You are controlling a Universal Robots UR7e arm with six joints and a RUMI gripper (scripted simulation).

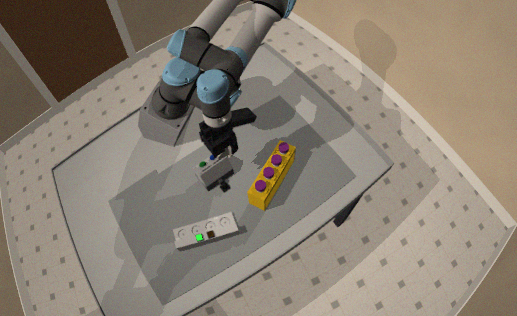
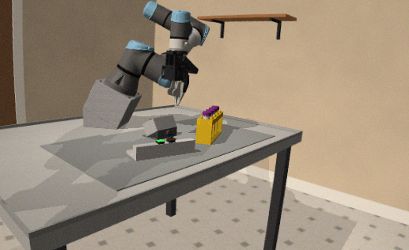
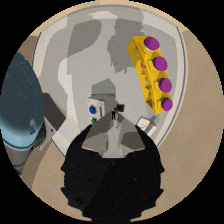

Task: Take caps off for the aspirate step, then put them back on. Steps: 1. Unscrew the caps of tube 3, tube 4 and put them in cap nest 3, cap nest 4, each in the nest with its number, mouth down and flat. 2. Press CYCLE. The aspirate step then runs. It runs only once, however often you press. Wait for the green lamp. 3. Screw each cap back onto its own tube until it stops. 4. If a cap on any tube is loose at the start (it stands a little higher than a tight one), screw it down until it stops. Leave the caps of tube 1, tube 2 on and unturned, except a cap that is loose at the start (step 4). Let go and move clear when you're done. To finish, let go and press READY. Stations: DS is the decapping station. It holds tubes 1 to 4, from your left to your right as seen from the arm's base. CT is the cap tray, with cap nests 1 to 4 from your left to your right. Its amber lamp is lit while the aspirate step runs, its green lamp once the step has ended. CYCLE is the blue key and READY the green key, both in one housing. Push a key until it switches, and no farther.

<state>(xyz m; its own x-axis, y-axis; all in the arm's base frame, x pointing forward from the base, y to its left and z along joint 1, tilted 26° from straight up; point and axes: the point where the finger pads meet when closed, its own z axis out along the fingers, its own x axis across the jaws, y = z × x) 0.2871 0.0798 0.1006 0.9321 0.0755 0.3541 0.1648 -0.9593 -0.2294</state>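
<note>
The yellow decapping station [image 1: 257, 199] [image 2: 204, 132] [image 3: 141, 70] holds four tubes, each under a purple cap. The caps of tube 3 [image 1: 268, 172] and tube 4 [image 1: 260, 186] sit on their tubes; small height differences cannot be told. The white cap tray [image 1: 179, 243] [image 2: 153, 151] shows four empty nests in the top view. Its green lamp [image 1: 199, 237] [image 2: 160, 141] is lit and its amber lamp [image 1: 210, 234] [image 2: 171, 139] is dark. My gripper [image 1: 231, 156] [image 2: 176, 105] [image 3: 113, 111] is shut and empty, above the key housing [image 1: 218, 173] [image 2: 161, 126]. The blue key [image 1: 212, 157] [image 3: 92, 109] and green key [image 1: 202, 164] [image 3: 93, 121] are visible beside the fingers.
A small black part [image 1: 225, 186] [image 3: 120, 107] stands at the housing's side. The decapping station is to the housing's right in the top view, and the cap tray is nearer the table's front edge. A wall shelf [image 2: 248, 17] hangs behind the table.
</note>
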